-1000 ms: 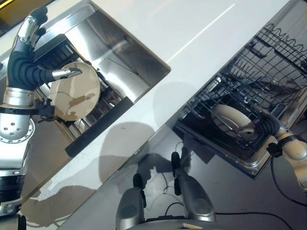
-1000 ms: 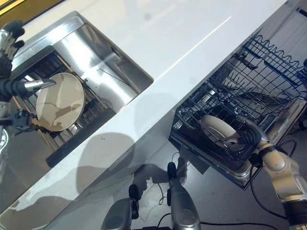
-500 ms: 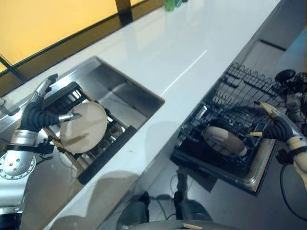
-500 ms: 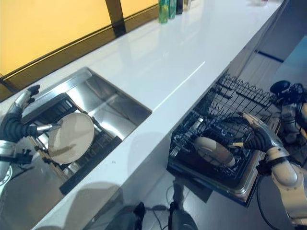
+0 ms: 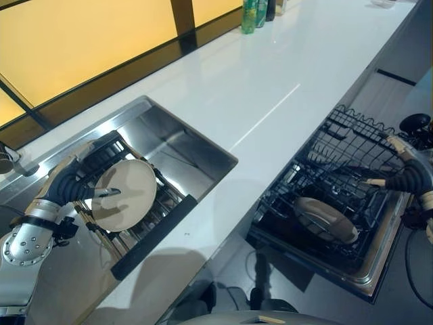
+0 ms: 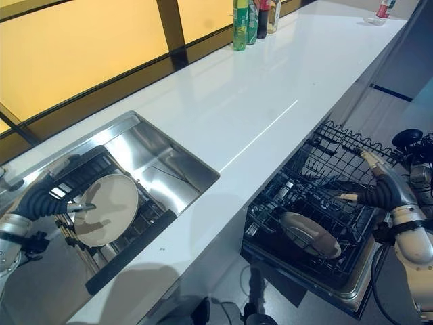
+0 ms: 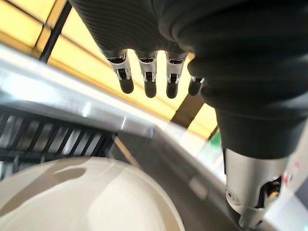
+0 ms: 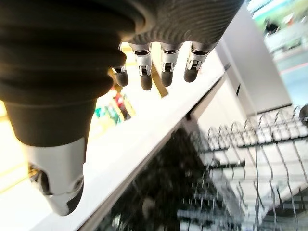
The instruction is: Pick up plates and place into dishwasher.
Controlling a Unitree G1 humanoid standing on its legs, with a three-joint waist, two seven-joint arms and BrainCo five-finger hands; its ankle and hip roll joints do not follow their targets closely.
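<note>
The left hand (image 5: 71,184) sits at about 8 o'clock in the left eye view, spread wide around the cream plate (image 5: 124,194) that lies nearly flat on the black drying rack (image 5: 150,233) inside the steel sink (image 5: 177,139). Its thumb lies across the plate's face and its fingers reach past the far rim, but in its wrist view they hang straight above the plate (image 7: 91,197) without closing, so I judge the plate is not yet gripped. The main risk is lifting before the fingers close: with only a thumb on the glazed face, the plate could slide out, drop back onto the rack bars or tip against the sink wall and chip. A second risk is that the rim catches a rack bar if it is pulled sideways rather than up off the rack. At about 4 o'clock a second plate (image 6: 309,233) already lies tilted in the lower dishwasher basket (image 6: 318,169), and the right hand (image 6: 379,193) hovers just beside it over the wire tines, fingers straight and holding nothing. That plate looks to be leaning rather than seated between tines, so the next plate set down beside it could knock it flat. The open right hand could also snag its fingers on the basket wires as it moves. The white table (image 6: 223,101) between sink and dishwasher is bare along the route a plate would take.
</note>
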